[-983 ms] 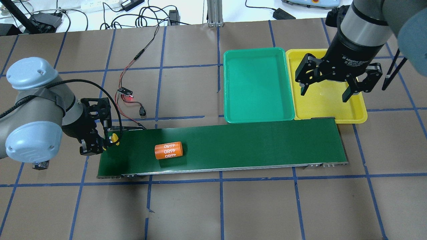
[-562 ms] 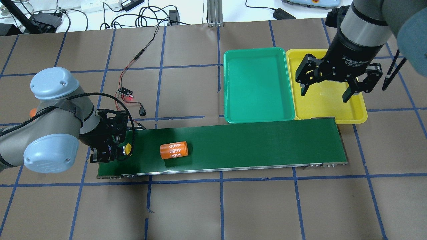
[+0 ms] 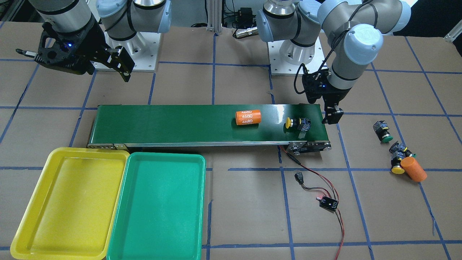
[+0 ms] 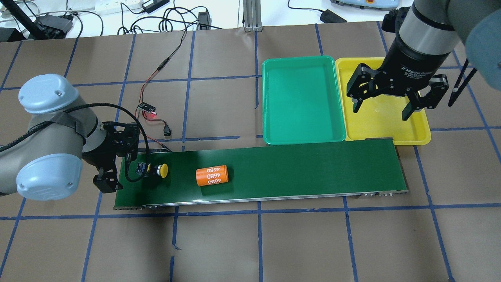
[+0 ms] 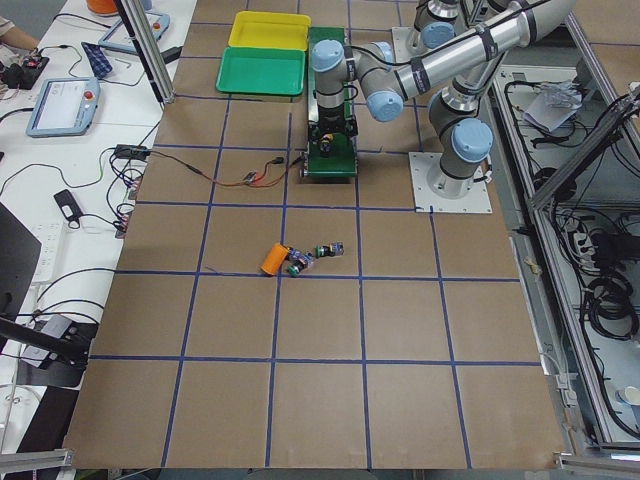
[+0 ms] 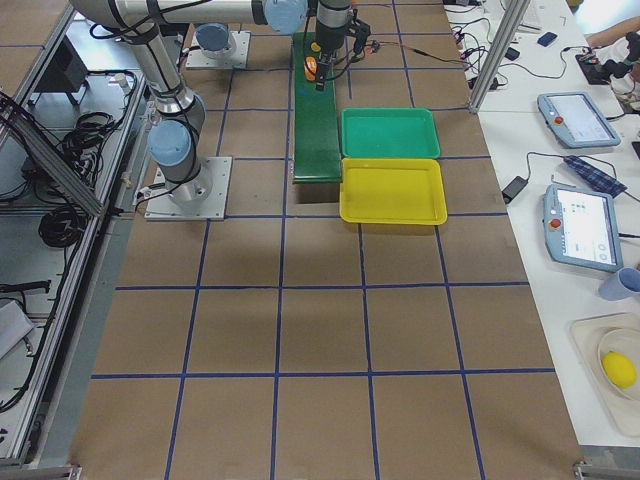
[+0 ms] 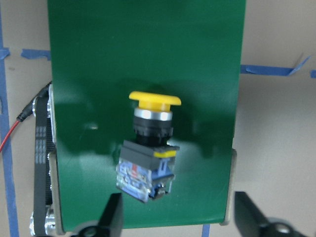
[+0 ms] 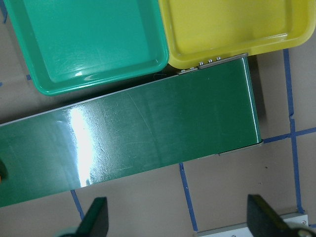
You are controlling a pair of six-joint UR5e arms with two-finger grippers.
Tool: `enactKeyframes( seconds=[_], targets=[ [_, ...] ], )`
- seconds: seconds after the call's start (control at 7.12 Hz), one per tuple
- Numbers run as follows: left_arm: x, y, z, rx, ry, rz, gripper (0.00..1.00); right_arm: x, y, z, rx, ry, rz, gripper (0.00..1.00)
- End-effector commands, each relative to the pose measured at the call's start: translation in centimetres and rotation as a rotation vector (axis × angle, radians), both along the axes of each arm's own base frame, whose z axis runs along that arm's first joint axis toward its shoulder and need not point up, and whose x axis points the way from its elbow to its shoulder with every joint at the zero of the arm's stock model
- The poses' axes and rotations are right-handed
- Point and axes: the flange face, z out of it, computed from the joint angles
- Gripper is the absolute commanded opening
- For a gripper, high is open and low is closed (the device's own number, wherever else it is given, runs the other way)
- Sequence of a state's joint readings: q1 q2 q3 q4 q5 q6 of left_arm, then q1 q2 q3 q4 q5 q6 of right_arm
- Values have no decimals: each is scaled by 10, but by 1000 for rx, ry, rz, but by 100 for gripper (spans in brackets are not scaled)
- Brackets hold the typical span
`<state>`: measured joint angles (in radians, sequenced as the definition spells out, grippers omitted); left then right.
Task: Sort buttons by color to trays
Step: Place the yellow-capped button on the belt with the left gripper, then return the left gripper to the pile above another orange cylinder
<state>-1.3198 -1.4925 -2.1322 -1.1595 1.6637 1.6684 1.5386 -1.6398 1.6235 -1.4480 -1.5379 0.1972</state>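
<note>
Brown paper tabletop (image 4: 250,243) w/ blue tape grid carries a long dark-green conveyor belt (image 4: 297,168). One yellow btn (image 4: 156,170) lies on its side on the belt, close to the belt's end on the robot's left. It sits approx. mid-width, apart from both long edges, cap pointing along the belt, switch body toward that end. Over the same end hangs the left gripper (image 4: 117,158), fingers spread wide and touching nothing; the btn lies free ahead of them.

An orange cyl. (image 4: 211,176) marked 4680 lies on the belt near the btn's cap, not touching. Past it the belt runs plain green to its other end. There the green tray (image 4: 301,98) and yellow tray (image 4: 375,125) sit side by side, rims touching, against the belt's long edge away from the robot. Over the belt's right end hovers the right gripper (image 4: 380,112), jaws wide apart, holding nothing.

Well beyond the belt's left end lie a green btn (image 3: 382,131), one more btn (image 3: 398,148), and a second yellow btn (image 3: 397,167) against a second orange cyl. (image 3: 414,169).
</note>
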Motion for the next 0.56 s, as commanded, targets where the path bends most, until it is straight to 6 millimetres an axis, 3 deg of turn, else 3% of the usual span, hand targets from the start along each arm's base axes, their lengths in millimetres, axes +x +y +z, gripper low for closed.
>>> enactKeyframes(
  seconds=[0.0,0.28,0.42],
  targets=[
    [66,-25,2,-26,2,50,100,0,1,-1,2,-1,-1,100],
    [87,-67,17,-66,-19,-22,100,2,2,0,-1,-8,0,100],
    [112,-87,20,-62,-16,-45,100,0,0,-2,4,-4,2,100]
  ],
)
